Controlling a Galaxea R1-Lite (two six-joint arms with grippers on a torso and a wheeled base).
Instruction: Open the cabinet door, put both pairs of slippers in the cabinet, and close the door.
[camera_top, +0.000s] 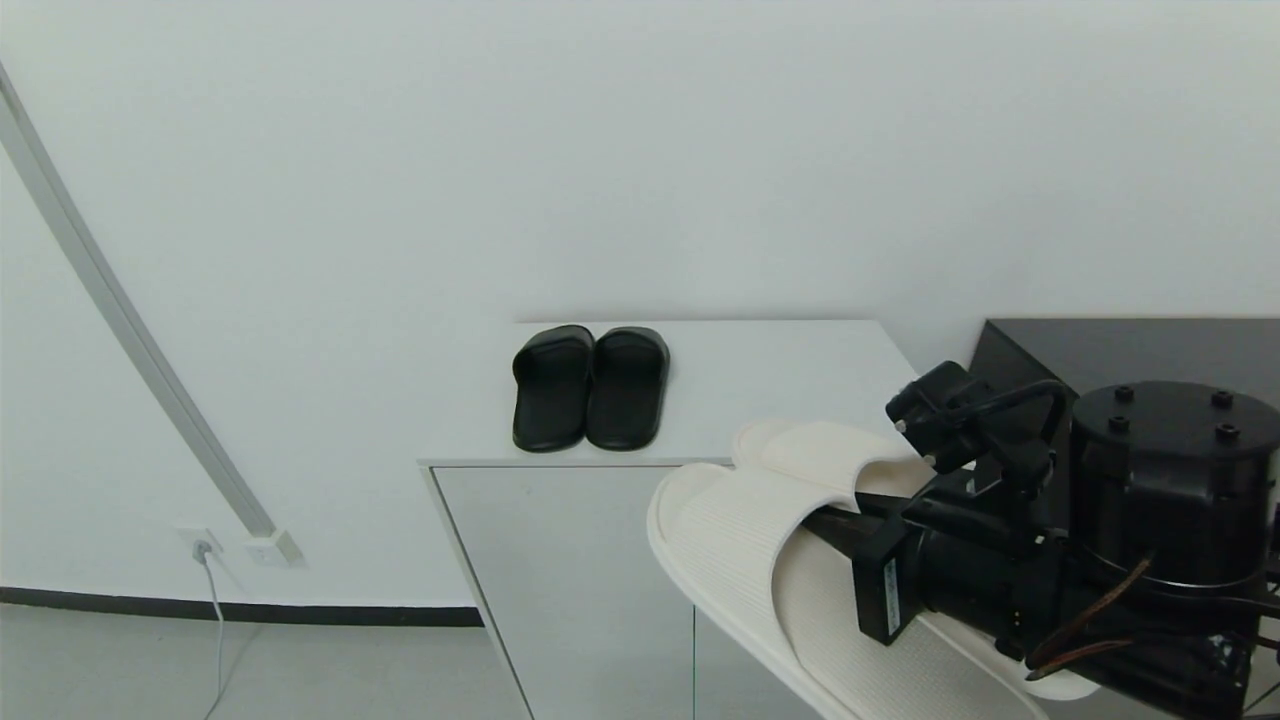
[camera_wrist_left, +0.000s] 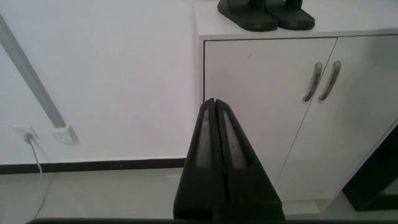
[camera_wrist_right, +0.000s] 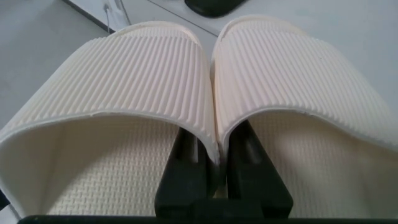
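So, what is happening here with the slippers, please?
The right gripper is shut on the white slippers, its fingers under their straps, and holds the pair in the air in front of the cabinet. The black slippers lie side by side on top of the cabinet. The doors are closed. The left gripper is shut and empty, and it faces the doors.

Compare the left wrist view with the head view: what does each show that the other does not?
Left wrist view only: the shut left end effector and two curved metal door handles. Head view only: the right end effector holding two cream ribbed slippers. Both: the black slide slippers on the white two-door cabinet, and the white wall socket.
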